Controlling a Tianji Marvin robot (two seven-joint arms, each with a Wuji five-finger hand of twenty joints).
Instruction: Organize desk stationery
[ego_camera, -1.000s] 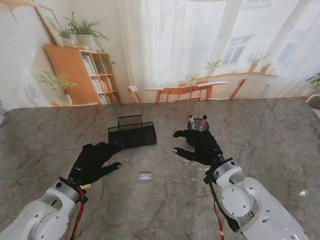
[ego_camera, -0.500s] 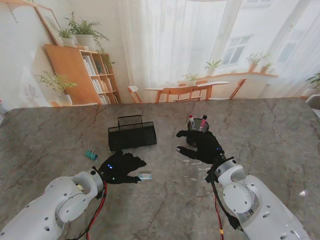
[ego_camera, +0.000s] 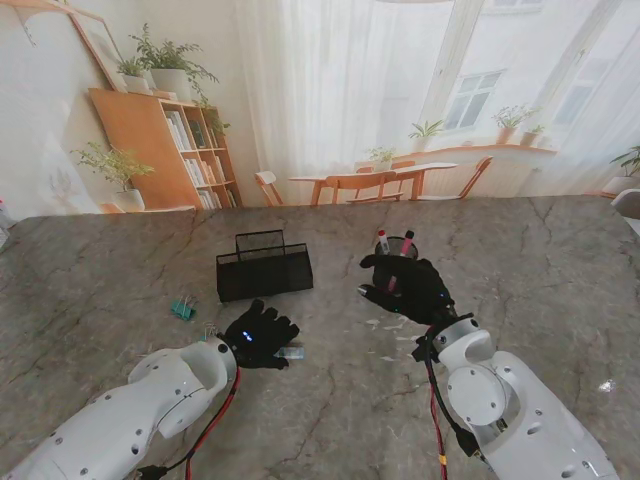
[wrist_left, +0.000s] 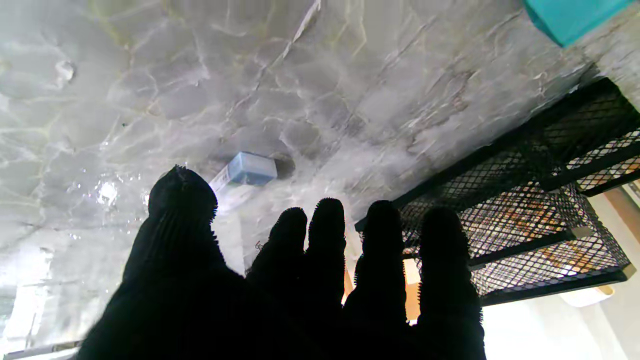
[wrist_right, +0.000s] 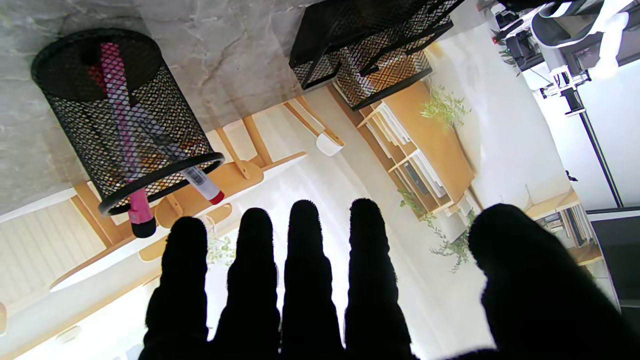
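A small pale-blue eraser lies on the marble table, just past the fingertips of my left hand. That hand is open, fingers straight, and holds nothing. A teal binder clip rests to its left. A black mesh desk tray stands farther from me. My right hand hovers open beside a black mesh pen cup, which holds two markers.
A few small pale marks of glare show on the table near my right hand. The backdrop wall rises behind the table's far edge. Bare marble stretches on the far left and far right.
My left arm has swung from the left toward the middle, so the hand now reaches the eraser and the teal clip is uncovered. My right hand has edged closer to the pen cup.
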